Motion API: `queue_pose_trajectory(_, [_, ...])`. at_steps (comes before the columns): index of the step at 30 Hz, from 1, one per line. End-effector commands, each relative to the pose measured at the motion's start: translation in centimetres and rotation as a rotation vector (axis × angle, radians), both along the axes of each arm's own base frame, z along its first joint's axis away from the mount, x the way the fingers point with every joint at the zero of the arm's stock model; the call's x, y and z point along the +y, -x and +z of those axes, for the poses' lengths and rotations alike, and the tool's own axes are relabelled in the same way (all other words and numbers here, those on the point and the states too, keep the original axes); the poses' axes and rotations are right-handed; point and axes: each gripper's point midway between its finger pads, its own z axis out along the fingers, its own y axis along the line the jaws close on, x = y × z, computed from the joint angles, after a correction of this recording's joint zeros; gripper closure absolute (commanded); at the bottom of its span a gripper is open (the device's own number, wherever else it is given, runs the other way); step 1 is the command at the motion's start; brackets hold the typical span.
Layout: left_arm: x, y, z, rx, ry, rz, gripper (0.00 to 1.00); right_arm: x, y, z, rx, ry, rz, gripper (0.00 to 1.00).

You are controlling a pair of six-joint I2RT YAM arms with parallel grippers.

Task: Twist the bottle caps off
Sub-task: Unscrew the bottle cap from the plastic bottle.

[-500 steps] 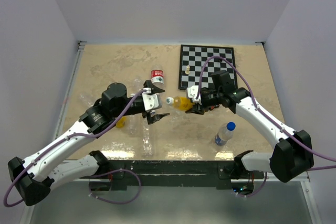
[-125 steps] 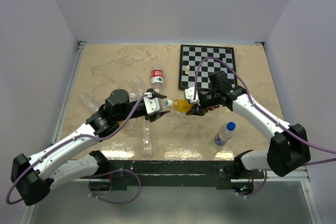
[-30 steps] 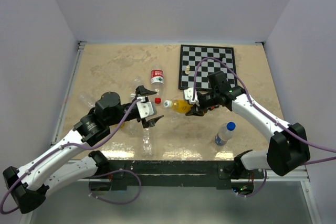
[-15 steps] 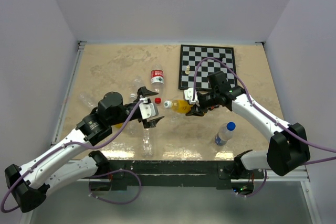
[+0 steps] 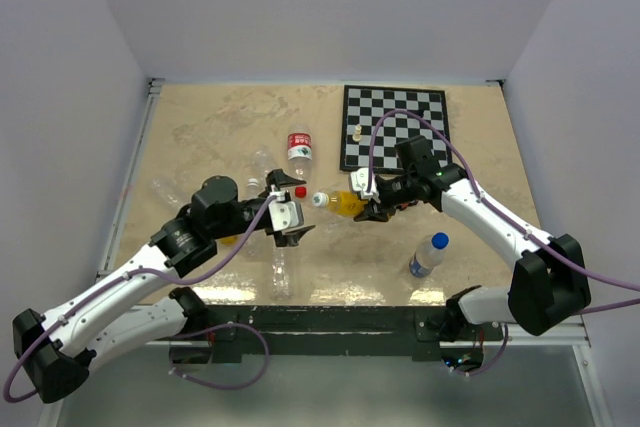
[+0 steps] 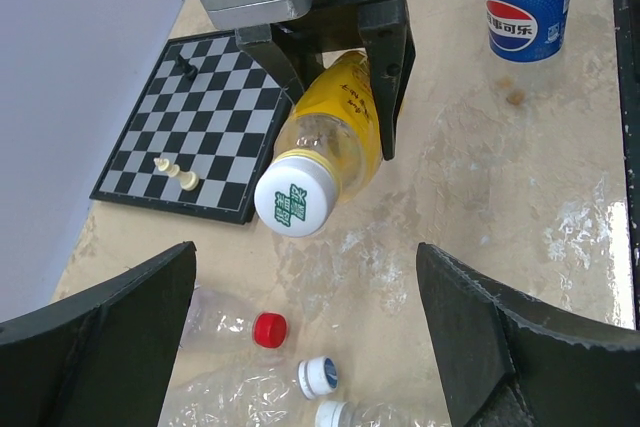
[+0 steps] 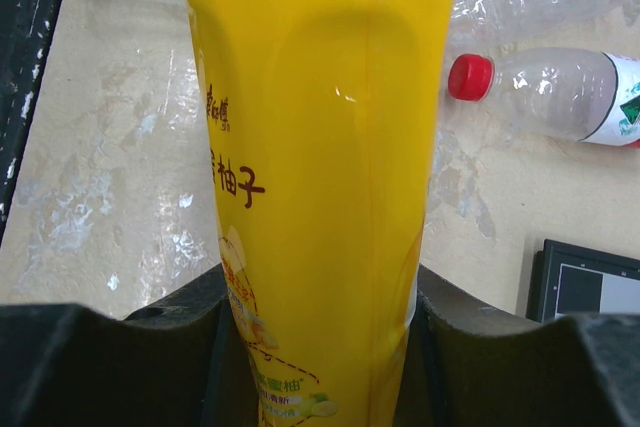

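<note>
Little looks done: the right fingers (image 6: 388, 67) clench the yellow bottle (image 6: 335, 127), its white cap (image 6: 292, 205) on, just ahead of the released, wide-spread left fingers (image 6: 100, 347), while the blue-capped bottle (image 5: 427, 255) lies apart from both.

Yellow bottle (image 6: 335, 122) w/ white cap (image 6: 292, 199), red cap (image 6: 268, 329), blk/wht checked chessboard (image 6: 190, 137).

yellow bottle (image 7: 320, 177) between claw fingers (image 7: 150, 347)

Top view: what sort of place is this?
Probably a lab test booth: plain white walls box in a tan table, robot arms are mounted at its near edge, and a chessboard lies beside scattered plastic bottles.
</note>
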Motion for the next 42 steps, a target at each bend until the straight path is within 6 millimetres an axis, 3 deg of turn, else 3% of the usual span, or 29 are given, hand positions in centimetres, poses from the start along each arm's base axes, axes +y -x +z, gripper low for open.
queue_pose_trajectory(1, [-0.7,0.1,1.4,-0.053,0.047,-0.045,0.05,0.5,-0.1,1.2,-0.025,-0.032,0.031,1.0])
queue_pose_trajectory(10, [-1.4,0.1,1.0,-0.048,0.044,-0.072,0.06,0.5,0.0,1.1,-0.023,-0.03,0.035,1.0])
queue_pose_trajectory(19, [-2.5,-0.3,2.2,-0.067,0.084,-0.098,0.13,0.6,0.1,1.2,-0.024,-0.033,0.039,1.0])
queue_pose_trajectory(27, [-2.7,-0.2,2.2,-0.041,0.093,-0.103,0.34,0.6,0.1,1.2,-0.024,-0.032,0.04,1.0])
queue_pose_trajectory(38, [-3.2,-0.3,2.4,-0.014,0.115,-0.109,0.46,0.6,0.1,1.1,-0.025,-0.03,0.039,1.0])
queue_pose_trajectory(40, [-3.3,-0.3,2.2,0.0,0.114,-0.108,0.54,0.6,0.1,1.2,-0.026,-0.029,0.038,1.0])
queue_pose_trajectory(42, [-3.4,-0.2,2.2,0.02,0.12,-0.108,0.71,0.6,0.1,1.1,-0.026,-0.029,0.039,1.0])
